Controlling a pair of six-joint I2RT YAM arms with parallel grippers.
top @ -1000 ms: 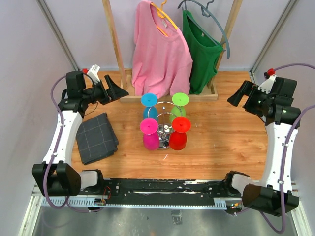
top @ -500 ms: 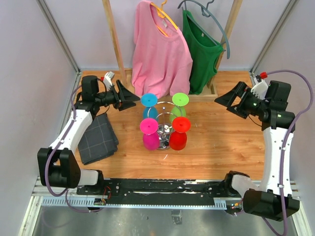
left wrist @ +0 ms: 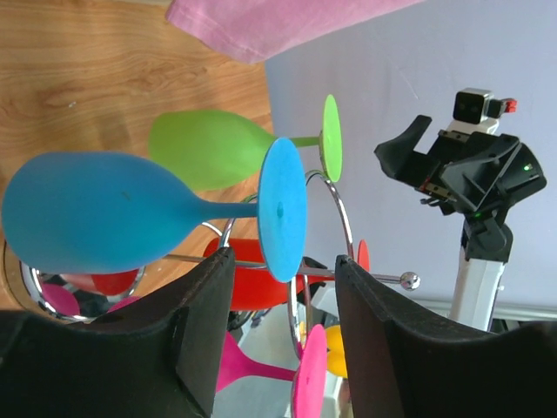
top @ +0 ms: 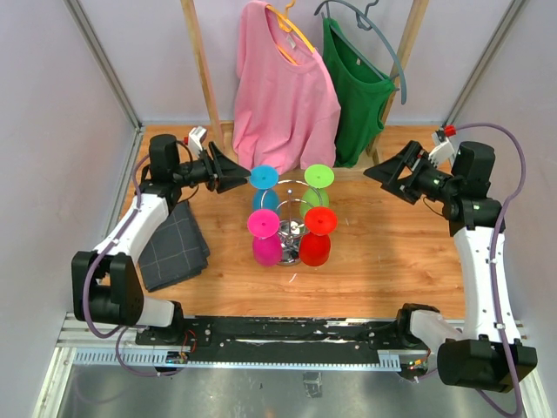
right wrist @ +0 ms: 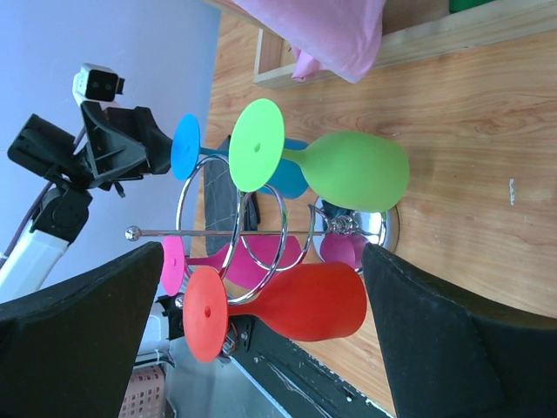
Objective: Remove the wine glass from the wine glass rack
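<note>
Your left hand [top: 242, 174] reaches in level from the counter's [top: 392, 252] left rear. Its jaws are partway apart and grip nothing, fingertips close by the foot of the blue wine glass [left wrist: 96, 213]. That glass hangs inverted on the wine glass rack [top: 291, 228], mid-counter. Your right hand [top: 376, 172] points at the rack from well off, jaws wide, empty.

The wooden table [top: 392, 252] carries the wine glass rack [top: 291, 228] and a grey cloth [top: 171, 244].
</note>
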